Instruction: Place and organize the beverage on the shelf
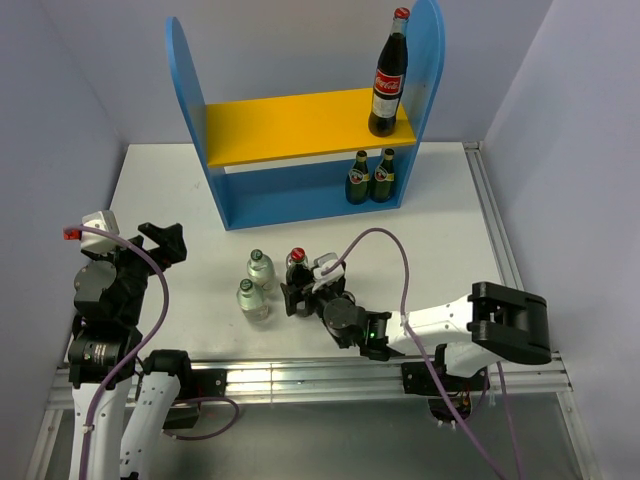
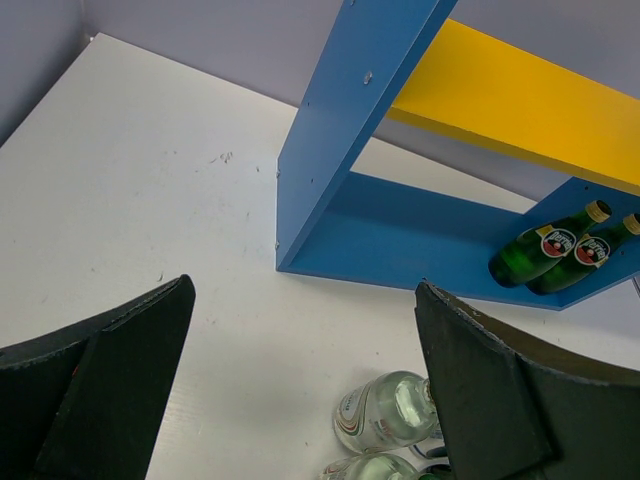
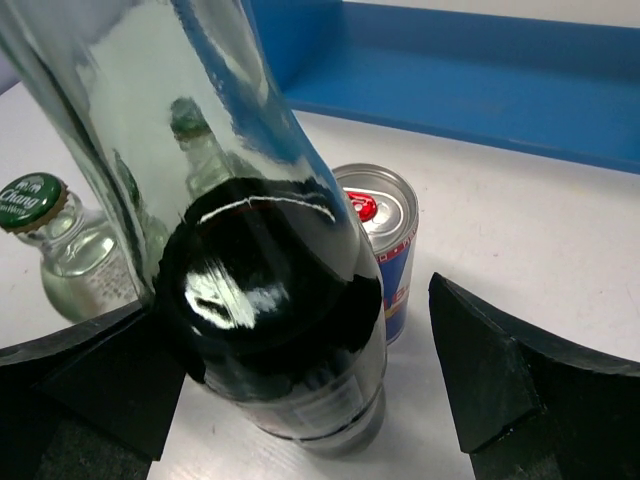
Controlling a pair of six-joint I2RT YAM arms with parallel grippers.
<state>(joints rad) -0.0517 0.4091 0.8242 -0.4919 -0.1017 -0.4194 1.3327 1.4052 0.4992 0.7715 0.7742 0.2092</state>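
Observation:
The blue shelf (image 1: 236, 195) has one tall cola bottle (image 1: 388, 75) standing at the right end of its yellow upper board (image 1: 290, 125). Two dark green bottles (image 1: 358, 178) stand side by side on the lower level. On the table a second cola bottle (image 1: 297, 265) stands between the fingers of my right gripper (image 1: 298, 297), which is open. The left finger is close against the bottle (image 3: 270, 330) and the right finger (image 3: 500, 370) stands apart from it. A blue-silver can (image 3: 385, 250) stands just behind. Two clear green-capped bottles (image 1: 260, 268) (image 1: 252, 298) stand to the left. My left gripper (image 1: 165, 243) hangs open and empty.
The left wrist view shows the shelf's side panel (image 2: 340, 150), the green bottles (image 2: 535, 250) on its base and the clear bottles (image 2: 390, 410) beside the right finger. Grey walls close in the table at the back and sides. A metal rail (image 1: 300, 375) runs along the near edge.

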